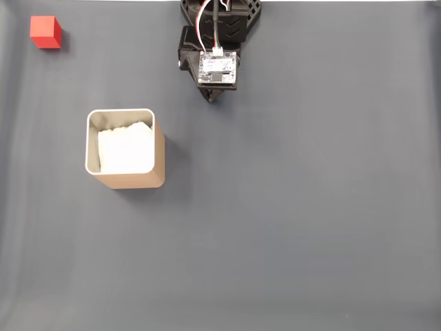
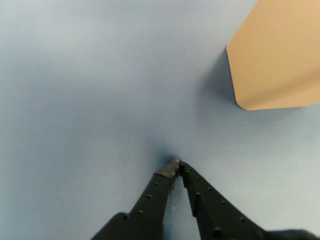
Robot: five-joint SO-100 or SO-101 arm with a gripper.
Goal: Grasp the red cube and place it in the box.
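The red cube sits at the far upper left of the fixed view, on the grey mat. The box, tan with a pale rim and white lining, stands left of centre; its tan wall fills the upper right corner of the wrist view. My gripper is folded near the arm's base at the top middle, well away from both cube and box. In the wrist view the black gripper has its tips together over bare mat, holding nothing.
The arm's base and a white circuit board with red and white wires sit at the top centre of the fixed view. A grey mat covers the table all around.
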